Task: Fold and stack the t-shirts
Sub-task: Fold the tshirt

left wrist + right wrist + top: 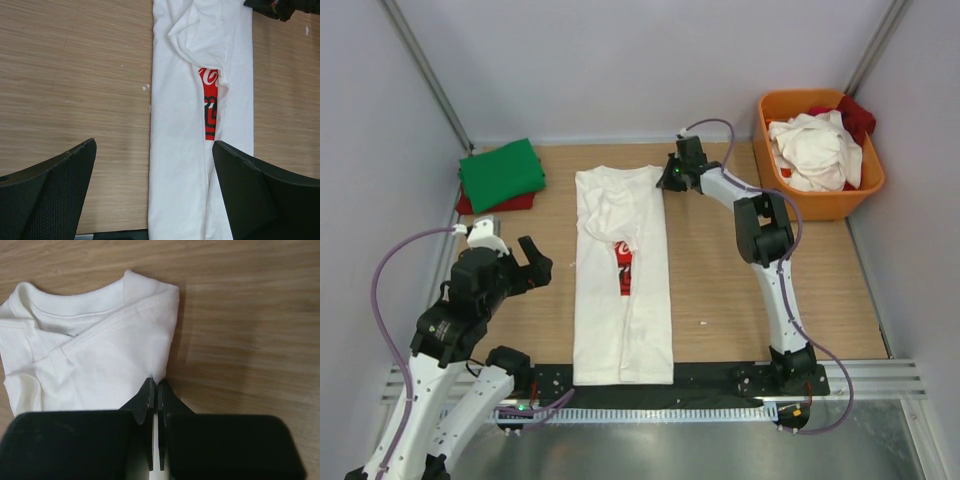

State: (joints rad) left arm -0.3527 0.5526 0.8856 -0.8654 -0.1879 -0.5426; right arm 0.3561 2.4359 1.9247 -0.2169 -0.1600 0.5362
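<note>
A white t-shirt [620, 300] with a red Coca-Cola print [624, 268] lies folded into a long strip down the middle of the table. Both sides are folded inward and the print shows only in the gap. My right gripper [668, 180] is at the strip's far right edge near the collar, shut on the shirt's edge [162, 365], with the jaw tips [154, 384] pinching the cloth. My left gripper [535, 262] is open and empty, held above the table left of the strip. The left wrist view shows the strip [175, 150] between its spread fingers [75, 170].
A folded green t-shirt [502, 172] lies on a folded red one [510, 204] at the far left. An orange tub [820, 205] at the far right holds crumpled white [815, 150] and red [857, 115] shirts. Walls enclose the table on three sides.
</note>
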